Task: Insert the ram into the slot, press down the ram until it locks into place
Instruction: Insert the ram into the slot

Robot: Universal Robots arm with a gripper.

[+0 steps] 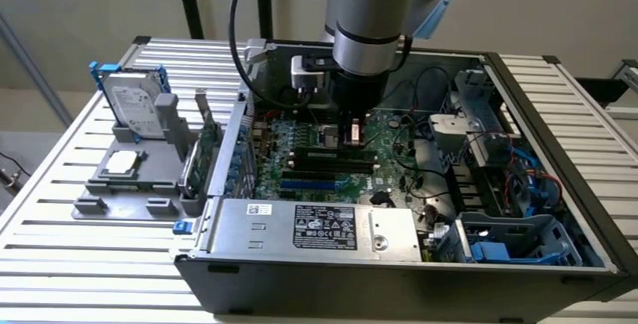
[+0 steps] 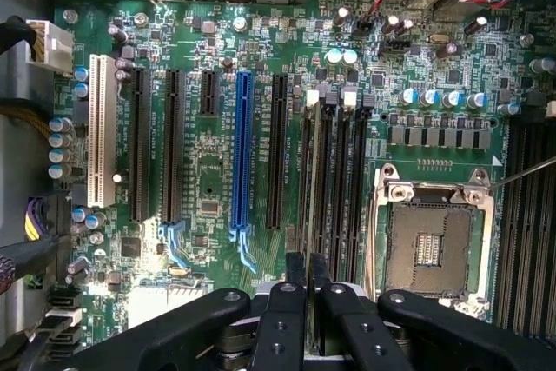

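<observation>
My gripper (image 1: 349, 139) reaches down into the open computer case over the green motherboard (image 2: 208, 180). In the wrist view its two black fingers (image 2: 287, 310) stand close together, and the gripper (image 2: 308, 288) is shut on the ram (image 2: 307, 180), seen edge-on as a thin strip. The ram runs along the outermost of several parallel black slots (image 2: 334, 171) with white latches at their far ends. From the exterior view the ram (image 1: 334, 155) lies low among these slots, directly under the fingers. How deep it sits is hidden.
A blue slot (image 2: 241, 154), black card slots and a white slot (image 2: 102, 128) lie beside the memory slots; the square silver processor socket (image 2: 430, 245) is on the other side. The power supply (image 1: 319, 223), loose cables (image 1: 518, 175) and case walls hem the arm in. A hard drive (image 1: 134, 111) stands outside.
</observation>
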